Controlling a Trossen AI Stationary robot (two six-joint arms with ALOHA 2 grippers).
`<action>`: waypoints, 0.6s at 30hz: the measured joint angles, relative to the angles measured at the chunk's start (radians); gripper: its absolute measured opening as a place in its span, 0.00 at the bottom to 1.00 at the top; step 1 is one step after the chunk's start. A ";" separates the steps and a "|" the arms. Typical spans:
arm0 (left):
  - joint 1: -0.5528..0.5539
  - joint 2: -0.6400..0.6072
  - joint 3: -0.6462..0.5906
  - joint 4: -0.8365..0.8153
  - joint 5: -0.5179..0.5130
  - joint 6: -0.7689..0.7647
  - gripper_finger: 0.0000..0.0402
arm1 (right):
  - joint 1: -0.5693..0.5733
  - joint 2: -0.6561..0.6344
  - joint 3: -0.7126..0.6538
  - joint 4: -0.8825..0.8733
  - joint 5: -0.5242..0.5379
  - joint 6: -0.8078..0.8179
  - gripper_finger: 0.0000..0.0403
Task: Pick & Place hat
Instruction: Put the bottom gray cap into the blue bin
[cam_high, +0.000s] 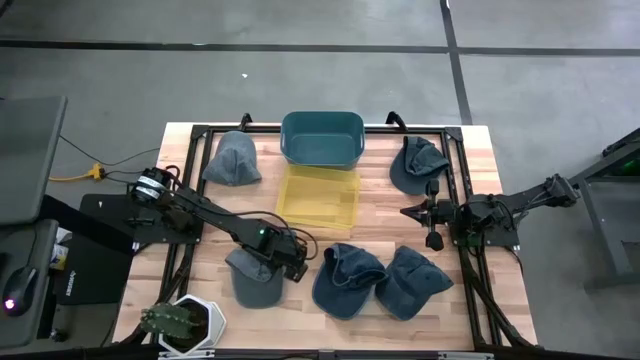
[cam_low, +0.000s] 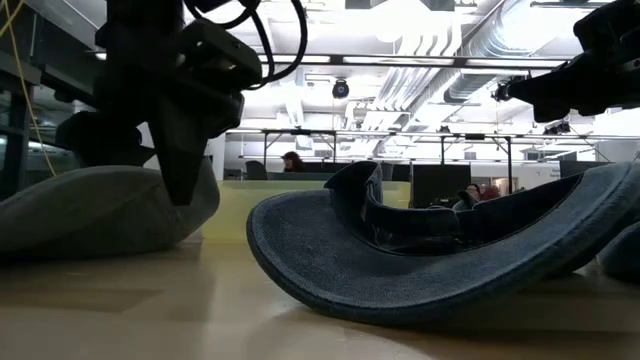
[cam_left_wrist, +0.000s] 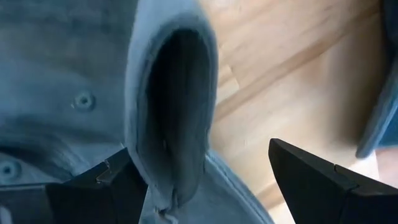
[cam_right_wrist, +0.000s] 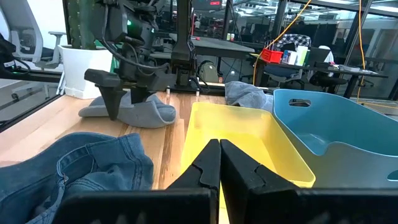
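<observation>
Pale wooden planks form the table (cam_high: 470, 140), framed by black metal rails. Near its front-left corner lies a grey cap (cam_high: 252, 278) of soft, felted cloth, its back opening showing as a rounded loop in the left wrist view, with small eyelets stitched into the crown. The left gripper (cam_high: 292, 262) stands down over the cap's right part with its dark, wedge-shaped fingers (cam_left_wrist: 317, 180) spread: one finger rests against the folded cloth, the other stands clear over bare wood, so nothing is clenched. From table height a fingertip shows in front of the cap's bulk.

Beside it toward the front-middle lie two denim caps, one (cam_high: 348, 278) crumpled with its strap showing, the other (cam_high: 415, 282) just right of it and touching it; the low view cuts both off at the sides. A yellow plastic tray (cam_high: 320, 196), shallow and squarish, sits at the table's centre, touching a deeper teal plastic bin (cam_high: 321, 138) with rounded corners at the back edge. Another grey cap (cam_high: 232, 160) lies at the back-left, and a dark blue cap (cam_high: 415, 165) at the back-right.

The right gripper (cam_right_wrist: 219, 163) waits by the right edge, fingers pressed together on nothing. A white planter (cam_high: 190, 325) with a spiky green plant is partly cut off at the front-left corner.
</observation>
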 joint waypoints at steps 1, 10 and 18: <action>0.000 0.000 0.000 0.000 0.014 0.000 0.74 | 0.000 0.000 0.000 0.000 0.000 0.000 0.00; 0.000 0.000 0.000 0.000 0.029 -0.034 0.74 | 0.000 0.000 0.000 0.000 0.000 0.000 0.00; 0.000 0.000 0.000 0.000 0.051 -0.036 0.74 | 0.000 0.000 0.000 0.000 0.000 0.000 0.00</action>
